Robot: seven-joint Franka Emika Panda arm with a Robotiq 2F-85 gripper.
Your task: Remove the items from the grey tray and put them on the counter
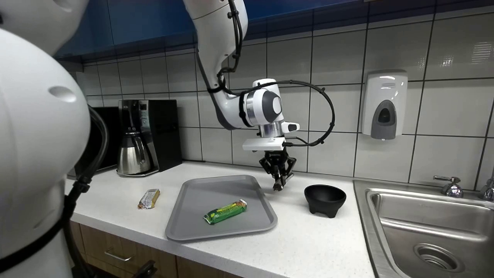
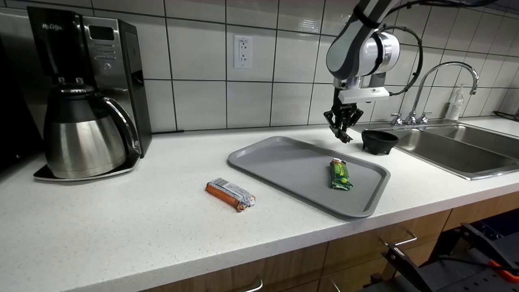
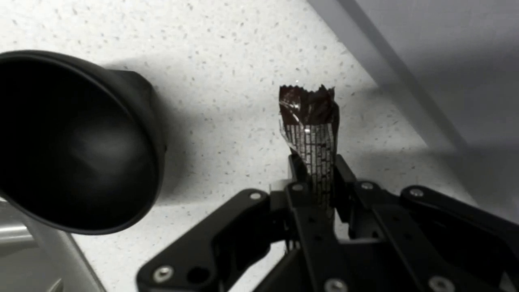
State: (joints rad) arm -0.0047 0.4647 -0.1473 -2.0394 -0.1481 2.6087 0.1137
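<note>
pinching the dark-wrapped bar [image 3: 316,140] across its width with the tool [image 3: 318,170], over surface [image 3: 227,81] between grey tray [image 2: 292,166] and black bowl [image 1: 325,199]; presumably to lower straight down next.

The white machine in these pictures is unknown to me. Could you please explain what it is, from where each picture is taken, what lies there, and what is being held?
It is a robot arm. Two pictures are taken from outside it, from different places; the close one is taken from the arm's own wrist, looking down past the gripper, a kind of two-fingered hand.

The gripper is shut on a dark-wrapped bar. In that close picture the bar appears between a black bowl and a grey tray.

On the tray lies a green wrapped bar. Outside it, on the white counter, lies an orange-and-silver bar. A coffee maker and a steel sink are there too.
</note>
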